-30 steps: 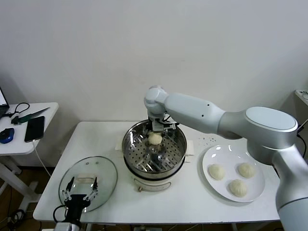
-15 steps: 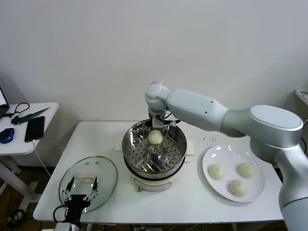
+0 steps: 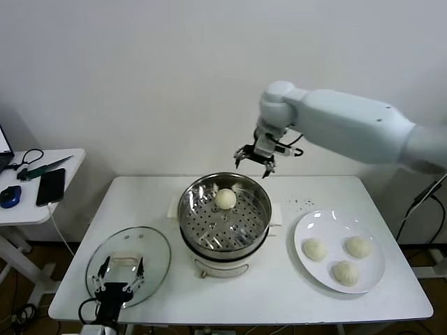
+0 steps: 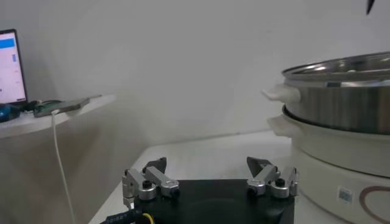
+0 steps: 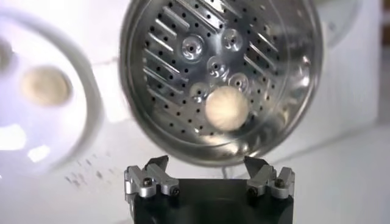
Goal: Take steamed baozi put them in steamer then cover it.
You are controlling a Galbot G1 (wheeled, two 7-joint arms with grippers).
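One cream-white baozi lies on the perforated tray of the steel steamer at the table's middle; it also shows in the right wrist view. Three more baozi lie on the white plate at the right. My right gripper is open and empty, raised above the steamer's far right rim. The glass cover with its white handle lies flat at the front left. My left gripper is open and empty over the cover's near edge.
The steamer's white base and side handle stand close beside my left gripper. A side table at the left holds a phone, a mouse and cables. The wall stands just behind the table.
My right gripper has let go of the baozi in the steamer, then risen and moved right, away from the pot. The left arm has not moved.
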